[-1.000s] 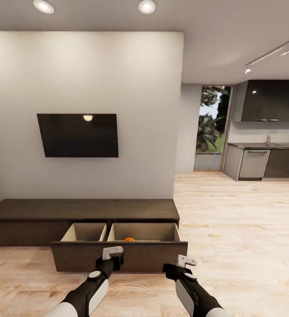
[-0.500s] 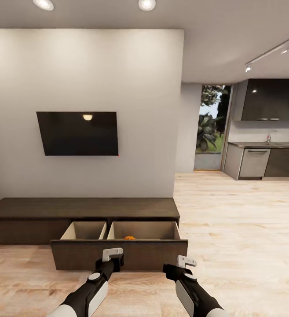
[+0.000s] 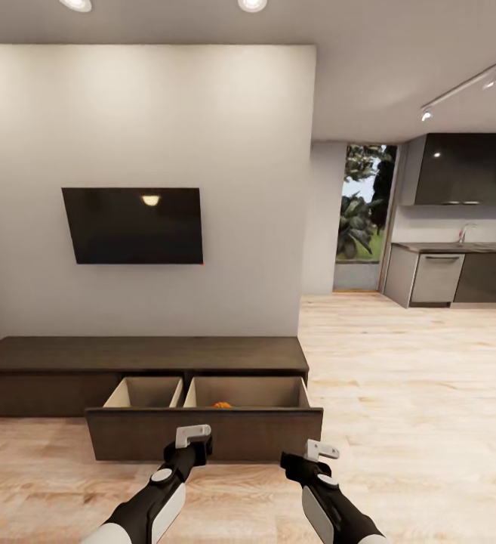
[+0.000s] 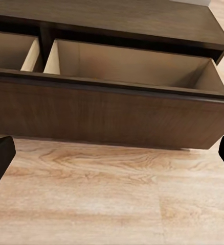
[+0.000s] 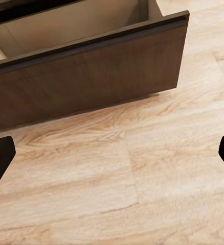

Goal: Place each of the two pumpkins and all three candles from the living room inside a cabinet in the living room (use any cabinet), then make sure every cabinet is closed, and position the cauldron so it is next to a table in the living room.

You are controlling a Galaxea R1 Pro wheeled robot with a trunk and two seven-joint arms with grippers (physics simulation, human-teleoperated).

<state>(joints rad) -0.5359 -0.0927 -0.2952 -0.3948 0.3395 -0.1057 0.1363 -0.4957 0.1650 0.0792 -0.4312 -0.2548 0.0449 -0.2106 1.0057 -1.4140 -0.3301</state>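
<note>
- Pale wood floor (image 3: 398, 393) runs from the living room back to a kitchen (image 3: 459, 257) at the right, and a dark TV (image 3: 133, 225) hangs on the grey wall.
- Against that wall sits the cabinet (image 3: 142, 357), long, low and dark brown, flat on top.
- Its wide drawer (image 3: 204, 434) is pulled out toward the robot, with two beige-lined compartments showing.
- Peeking over the front panel in the right-hand compartment is a sliver of orange, a pumpkin (image 3: 222, 406), mostly hidden, so its shape is hard to read.
- Left gripper (image 3: 193, 432) hangs just in front of the drawer panel, fingers spread apart and empty; in the left wrist view the dark tips sit at the far edges with the panel (image 4: 112, 115) between them.
- Right gripper (image 3: 321, 451) hovers near the drawer's right corner, jaws likewise released, nothing between them; its wrist view shows the corner of the panel (image 5: 91, 76) and bare floor.
- Pumpkin lies beyond both grippers, inside the drawer, clear of either set of jaws.
</note>
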